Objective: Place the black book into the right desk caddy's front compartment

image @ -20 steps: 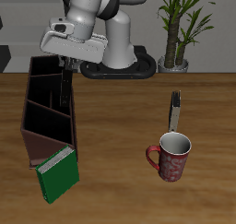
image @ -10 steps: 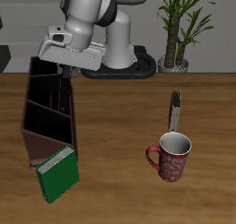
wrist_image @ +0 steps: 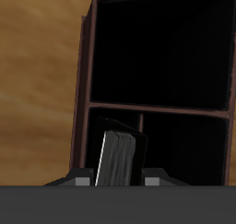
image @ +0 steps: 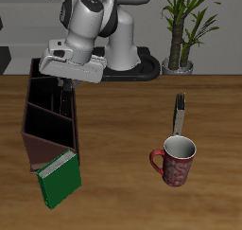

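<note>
My gripper (image: 64, 80) is shut on the black book (image: 66, 99), which hangs upright from it. It is held over the right desk caddy (image: 38, 130), a long dark brown box with three sections, close to the long wall that faces the table's middle. In the wrist view the black book (wrist_image: 118, 156) shows its white page edge between my fingertips (wrist_image: 85, 182), just past a partition of the caddy (wrist_image: 83, 89). Two dark, empty sections show beneath it. I cannot tell how deep the book's lower end sits in the caddy.
A green book (image: 60, 177) leans at the caddy's end nearest the table's front edge. A red mug (image: 175, 161) stands towards the front, with a thin dark upright book (image: 180, 114) behind it. A potted plant (image: 180, 30) stands at the back.
My gripper has sunk a little and shifted slightly across the caddy, with the black book still in it. Nothing else has moved.
</note>
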